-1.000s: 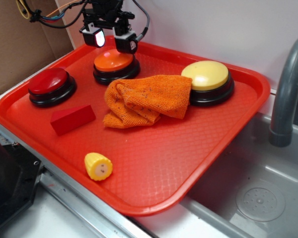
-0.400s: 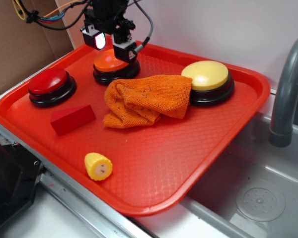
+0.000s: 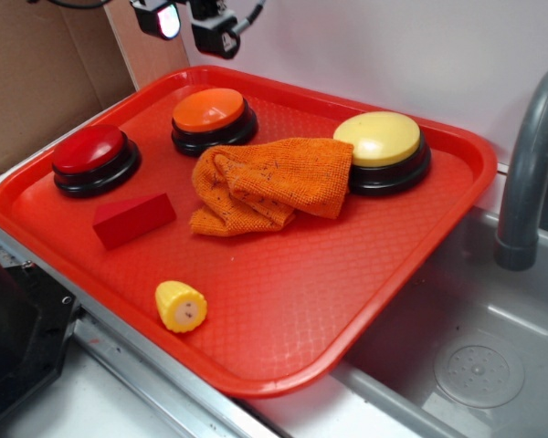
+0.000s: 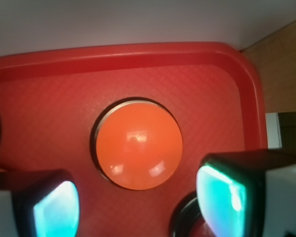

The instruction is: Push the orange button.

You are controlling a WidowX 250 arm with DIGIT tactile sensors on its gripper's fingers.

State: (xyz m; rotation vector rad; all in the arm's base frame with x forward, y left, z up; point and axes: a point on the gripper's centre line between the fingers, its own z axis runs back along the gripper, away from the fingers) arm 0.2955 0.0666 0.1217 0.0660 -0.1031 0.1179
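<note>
The orange button (image 3: 210, 111) stands on its black base at the back left of the red tray (image 3: 283, 310). In the wrist view the orange button (image 4: 138, 144) fills the middle, seen from above, with its glossy dome untouched. My gripper (image 3: 187, 27) hangs high above the tray's back rim, up and slightly left of the button, well clear of it. Its fingers (image 3: 215, 35) stand apart with nothing between them. The wrist view shows the gripper (image 4: 138, 210) open, one pad at each lower corner.
On the tray are also a red-topped button (image 3: 93, 155) at the left, a yellow-topped button (image 3: 381, 146) at the back right, a crumpled orange cloth (image 3: 269, 182), a red wedge block (image 3: 132, 219) and a toy corn piece (image 3: 180, 306). A sink with a grey faucet (image 3: 530, 173) lies to the right.
The gripper was down at the orange button, its fingers right above the dome. It has since risen straight up to the top of the view, still open.
</note>
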